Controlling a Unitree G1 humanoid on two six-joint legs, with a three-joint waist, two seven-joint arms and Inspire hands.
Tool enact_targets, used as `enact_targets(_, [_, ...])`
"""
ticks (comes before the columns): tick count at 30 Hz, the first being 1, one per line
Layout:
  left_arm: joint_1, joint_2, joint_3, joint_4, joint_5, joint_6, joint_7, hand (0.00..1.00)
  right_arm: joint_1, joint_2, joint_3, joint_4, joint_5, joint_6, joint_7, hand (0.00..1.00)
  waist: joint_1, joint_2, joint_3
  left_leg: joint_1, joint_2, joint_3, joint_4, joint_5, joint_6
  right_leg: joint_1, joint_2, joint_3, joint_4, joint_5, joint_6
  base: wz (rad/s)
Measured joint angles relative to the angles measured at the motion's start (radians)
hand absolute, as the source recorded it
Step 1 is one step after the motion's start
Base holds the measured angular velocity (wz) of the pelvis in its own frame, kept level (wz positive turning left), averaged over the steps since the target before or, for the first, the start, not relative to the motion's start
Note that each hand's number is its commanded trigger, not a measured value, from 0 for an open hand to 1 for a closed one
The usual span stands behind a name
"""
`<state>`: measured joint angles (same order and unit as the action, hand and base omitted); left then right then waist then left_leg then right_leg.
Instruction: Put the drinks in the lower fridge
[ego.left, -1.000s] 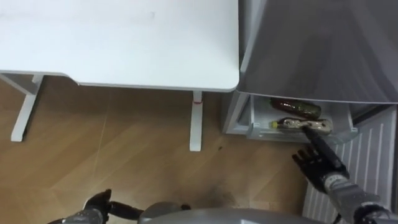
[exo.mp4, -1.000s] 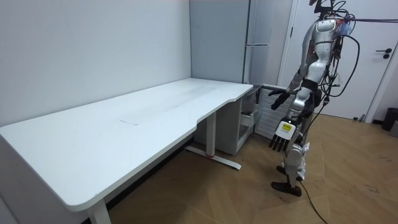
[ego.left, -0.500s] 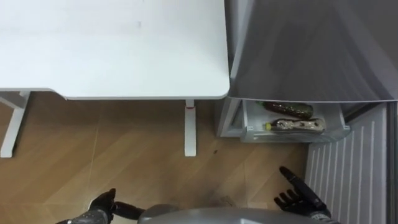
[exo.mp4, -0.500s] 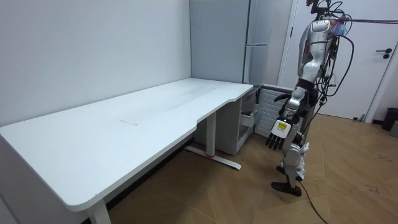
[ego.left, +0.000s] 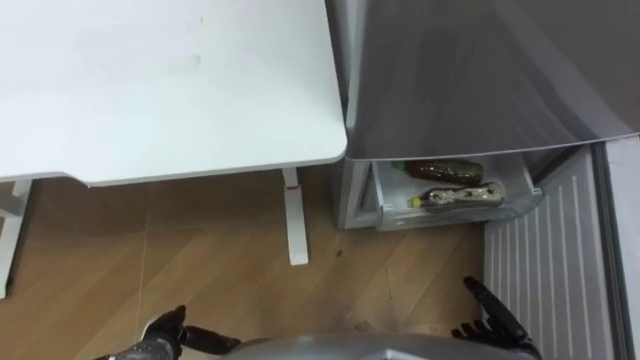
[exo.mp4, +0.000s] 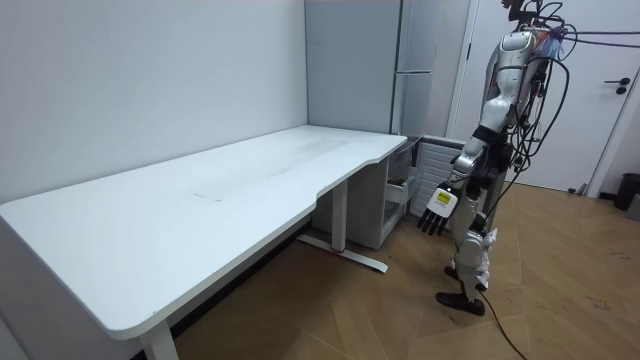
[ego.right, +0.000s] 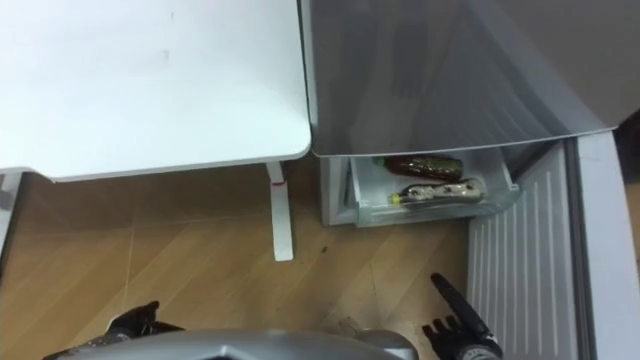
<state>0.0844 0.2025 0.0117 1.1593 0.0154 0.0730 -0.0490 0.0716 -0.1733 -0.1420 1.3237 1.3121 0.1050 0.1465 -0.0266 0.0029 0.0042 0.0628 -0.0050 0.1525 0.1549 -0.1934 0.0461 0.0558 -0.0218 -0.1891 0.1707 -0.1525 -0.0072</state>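
The open lower fridge drawer (ego.left: 460, 216) carries two drinks lying on their sides: a dark bottle (ego.left: 437, 170) behind a lighter bottle (ego.left: 458, 196).

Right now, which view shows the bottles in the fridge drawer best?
The left eye view: it looks down into the drawer, both bottles in plain sight. The right eye view matches it; the room view's drawer is too small to tell.
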Motion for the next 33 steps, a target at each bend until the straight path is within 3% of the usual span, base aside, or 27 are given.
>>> enact_targets(5, [0.039, -0.001, 0.026, 0.000, 0.020, 0.014, -0.002, 0.00, 0.008, 0.008, -0.020, 0.001, 0.061, 0.000, -0.013, 0.00, 0.000, 0.003, -0.0006, 0.007, -0.001, 0.000, 0.012, 0.000, 0.000, 0.009, 0.001, 0.009, -0.001, -0.008, 0.002, 0.00])
enact_targets(9, [0.096, 0.001, 0.033, 0.000, 0.035, 0.015, -0.002, 0.00, 0.009, 0.012, -0.046, -0.002, 0.105, -0.001, 0.000, 0.00, 0.001, -0.001, 0.0002, 0.011, 0.000, -0.003, 0.032, -0.020, -0.001, 0.010, -0.002, 0.008, 0.008, -0.028, 0.002, 0.00])
enact_targets(12, [0.096, 0.001, 0.027, 0.002, 0.046, 0.020, -0.002, 0.00, -0.021, 0.020, -0.046, -0.035, 0.149, -0.015, -0.002, 0.00, 0.008, 0.002, -0.0067, -0.044, 0.003, -0.006, 0.081, -0.034, 0.000, -0.047, -0.009, 0.004, 0.070, -0.047, 0.000, 0.03])
enact_targets(15, [0.047, 0.001, -0.008, 0.011, 0.045, 0.016, -0.002, 0.00, -0.103, 0.027, -0.037, -0.042, 0.213, -0.047, 0.000, 0.00, 0.010, 0.005, -0.0017, -0.142, 0.006, -0.018, 0.147, -0.038, 0.002, -0.134, -0.023, -0.013, 0.120, -0.048, -0.004, 0.12])
enact_targets(17, [-0.022, -0.002, -0.026, 0.037, 0.037, 0.011, -0.001, 0.00, -0.185, 0.026, -0.038, -0.040, 0.225, -0.063, 0.011, 0.00, 0.014, 0.016, 0.0162, -0.223, 0.009, -0.022, 0.192, -0.038, 0.003, -0.207, -0.026, -0.014, 0.161, -0.046, -0.009, 0.06])
enact_targets(20, [-0.096, 0.000, -0.055, 0.078, 0.040, 0.001, 0.007, 0.00, -0.269, 0.027, -0.036, -0.042, 0.266, -0.066, 0.010, 0.00, 0.034, 0.030, 0.0230, -0.328, 0.009, -0.023, 0.228, -0.035, 0.008, -0.317, -0.029, -0.018, 0.216, -0.045, -0.017, 0.02])
enact_targets(24, [-0.158, 0.002, -0.062, 0.108, 0.037, -0.028, 0.025, 0.00, -0.349, 0.024, -0.038, -0.022, 0.271, -0.083, 0.011, 0.00, 0.045, 0.031, 0.0259, -0.450, 0.008, -0.025, 0.286, -0.029, 0.013, -0.437, -0.041, -0.019, 0.272, -0.050, -0.026, 0.06])
enact_targets(28, [-0.218, 0.010, -0.094, 0.118, 0.021, -0.043, 0.040, 0.00, -0.439, 0.000, -0.039, 0.007, 0.288, -0.096, 0.018, 0.00, 0.072, 0.013, 0.0421, -0.603, 0.000, -0.020, 0.355, -0.024, 0.019, -0.611, -0.077, -0.016, 0.384, -0.067, -0.036, 0.02])
enact_targets(33, [-0.277, 0.018, -0.136, 0.116, -0.006, -0.059, 0.072, 0.00, -0.518, -0.059, -0.037, 0.001, 0.288, -0.106, 0.017, 0.00, 0.088, -0.002, 0.0524, -0.785, -0.025, -0.024, 0.474, -0.029, 0.030, -0.805, -0.119, -0.010, 0.546, -0.113, -0.043, 0.21])
